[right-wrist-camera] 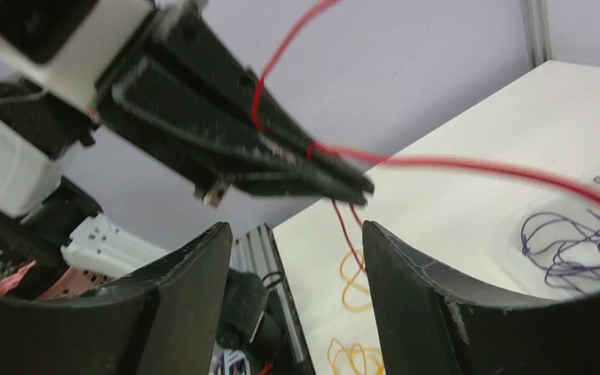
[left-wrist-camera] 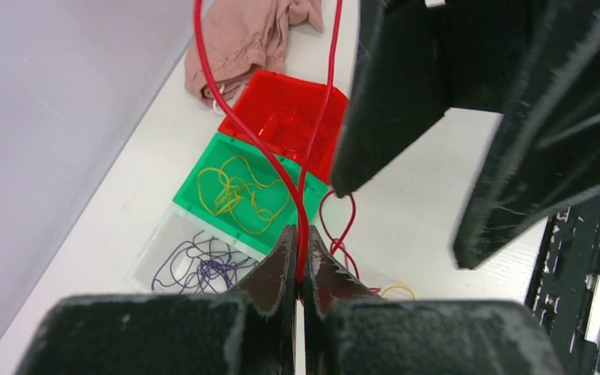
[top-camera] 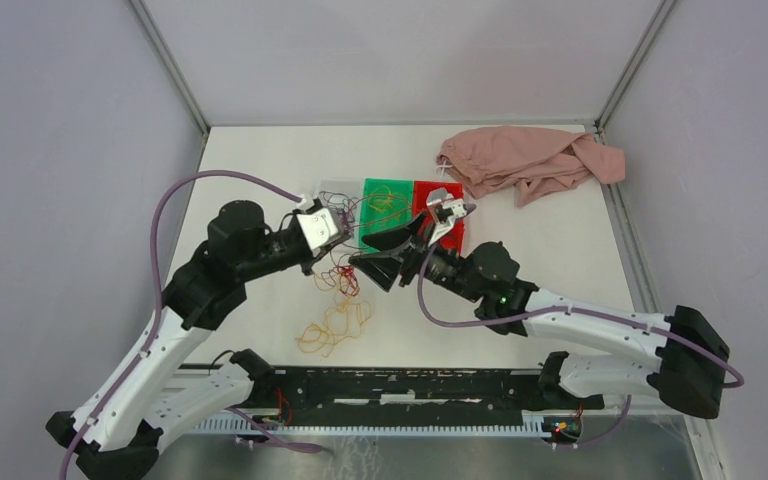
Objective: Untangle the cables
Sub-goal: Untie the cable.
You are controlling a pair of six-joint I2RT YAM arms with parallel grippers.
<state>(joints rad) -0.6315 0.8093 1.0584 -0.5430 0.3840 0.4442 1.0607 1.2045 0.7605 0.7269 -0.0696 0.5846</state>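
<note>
Cables (top-camera: 338,318): a loose heap of orange and red loops on the table (top-camera: 260,170), near the middle, on the near side of the two grippers. One red strand (right-wrist-camera: 437,162) is lifted off the surface and runs through the air.

Left gripper (left-wrist-camera: 298,234): jaws closed, pinching that red strand right at the tips. A second length of red hangs close beside it.

Right gripper (right-wrist-camera: 295,228): jaws apart with nothing between them, tips facing the left gripper's tips at close range. I can't tell whether it touches the strand.

Three trays sit in a row behind the grippers:
- clear tray (left-wrist-camera: 152,262), holding purple strands (left-wrist-camera: 203,266)
- green tray (left-wrist-camera: 226,144), holding yellow strands (left-wrist-camera: 230,191)
- red tray (left-wrist-camera: 266,82), holding red ones that are hard to pick out against the plastic

Pink cloth (top-camera: 530,160): crumpled at the far right, just beyond the red tray.

Obstructions: from overhead, both wrists cover the near edges of the trays, and the pinch itself is hidden. The left wrist view shows the pinch plainly, but the right gripper's fingers block its upper right. The right wrist view gives the closed left tips side-on, with orange loops on the table below them and purple strands at the frame edge.
</note>
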